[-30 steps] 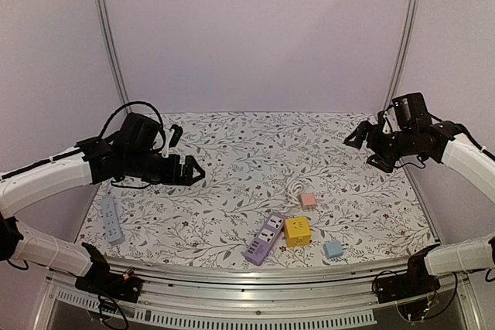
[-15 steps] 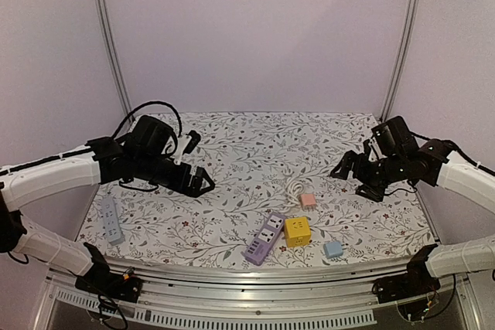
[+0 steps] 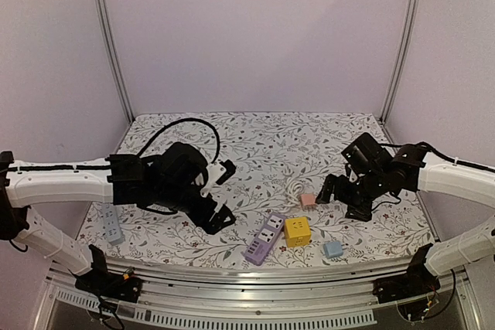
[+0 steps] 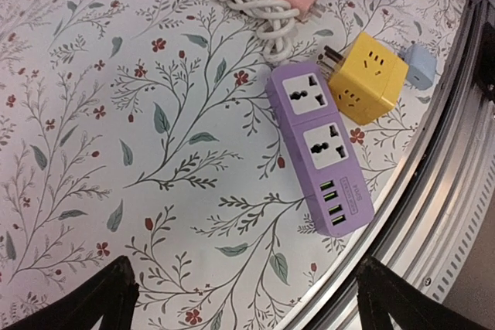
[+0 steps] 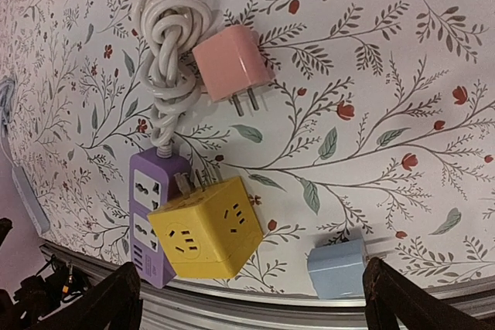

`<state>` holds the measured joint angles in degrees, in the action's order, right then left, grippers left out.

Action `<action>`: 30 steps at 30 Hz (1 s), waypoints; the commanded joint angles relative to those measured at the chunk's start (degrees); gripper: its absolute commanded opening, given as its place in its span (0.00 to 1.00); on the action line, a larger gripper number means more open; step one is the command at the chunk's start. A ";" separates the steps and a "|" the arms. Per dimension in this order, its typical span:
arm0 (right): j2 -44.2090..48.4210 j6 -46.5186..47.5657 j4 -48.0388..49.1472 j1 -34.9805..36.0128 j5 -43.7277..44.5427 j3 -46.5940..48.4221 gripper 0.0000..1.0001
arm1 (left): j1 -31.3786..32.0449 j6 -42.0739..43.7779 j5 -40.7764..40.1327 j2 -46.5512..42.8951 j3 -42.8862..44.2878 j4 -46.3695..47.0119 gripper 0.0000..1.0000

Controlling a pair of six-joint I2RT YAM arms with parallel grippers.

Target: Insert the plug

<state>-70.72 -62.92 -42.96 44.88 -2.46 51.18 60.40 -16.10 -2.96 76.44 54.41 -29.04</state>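
Position: pink plug (image 3: 308,200) lies loose against white cord (image 3: 294,187), just left of right gripper (image 3: 340,201), the nearer one. Receiving purple power strip (image 3: 264,239) lies near-left of it, long axis near-left to far-right. Right gripper and left gripper (image 3: 222,195) both spread wide, empty.

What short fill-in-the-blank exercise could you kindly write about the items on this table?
1. The cube adapter resting against the purple power strip is ____ in colour.
2. The small charger beside the coiled white cable is ____.
3. The purple power strip's top face shows ____ large sockets above its USB ports.
4. The left end effector and the right end effector are both ____ and hold nothing.

Missing words: yellow; pink; two; open
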 commanded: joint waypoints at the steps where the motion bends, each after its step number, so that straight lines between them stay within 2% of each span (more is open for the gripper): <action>1: -1.06 -5.26 -2.17 0.23 3.60 1.55 0.99 | 5.20 -1.37 -6.08 3.15 -0.58 1.09 1.00; 10: -4.64 -9.57 -3.74 0.29 3.44 1.65 0.99 | 13.46 -2.75 -13.26 12.91 3.07 0.65 0.99; 22: -4.81 -11.61 -2.26 0.35 -0.42 -1.25 0.99 | 17.91 0.99 -9.35 28.49 14.47 -0.48 0.99; 24: -4.02 -11.75 -2.13 0.62 -1.45 -2.63 0.99 | 17.91 1.30 -10.10 30.53 15.84 -1.24 0.97; 30: -0.52 -14.21 -3.09 1.85 -3.19 -7.20 0.99 | 17.32 1.21 -14.00 32.79 16.30 -2.70 0.84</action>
<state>-74.04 -74.65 -45.06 45.69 -3.86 46.54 77.69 -15.57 -14.35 108.49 70.46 -29.52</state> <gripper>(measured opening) 0.989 0.872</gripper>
